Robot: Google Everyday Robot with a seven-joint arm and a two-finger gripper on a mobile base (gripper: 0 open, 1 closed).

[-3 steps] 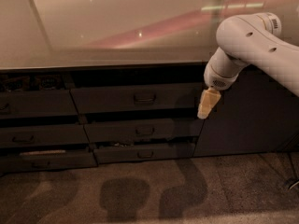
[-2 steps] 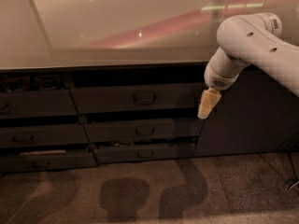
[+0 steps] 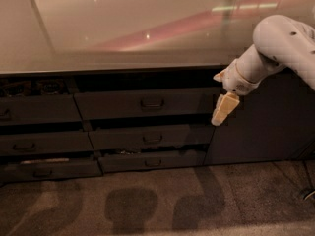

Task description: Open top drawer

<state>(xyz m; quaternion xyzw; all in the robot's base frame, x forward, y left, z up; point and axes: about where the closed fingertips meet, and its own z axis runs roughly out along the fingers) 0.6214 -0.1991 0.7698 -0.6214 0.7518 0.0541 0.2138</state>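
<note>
The top drawer (image 3: 147,103) is the long dark grey front just under the counter, with a small loop handle (image 3: 152,103) at its centre. A dark gap shows above it. My gripper (image 3: 223,109) hangs from the white arm (image 3: 275,48) at the drawer's right end, pointing down, to the right of the handle and apart from it. Its tan fingers (image 3: 221,113) are wide open with nothing between them.
Two narrower drawer fronts (image 3: 150,137) sit below the top one, and several more stand to the left (image 3: 37,109). A tall plain dark cabinet door (image 3: 261,122) is behind the gripper. A glossy counter (image 3: 123,28) runs above. Carpet (image 3: 157,200) covers the floor.
The arm and gripper have shifted slightly; the gripper has turned a little. The drawers have not moved.
</note>
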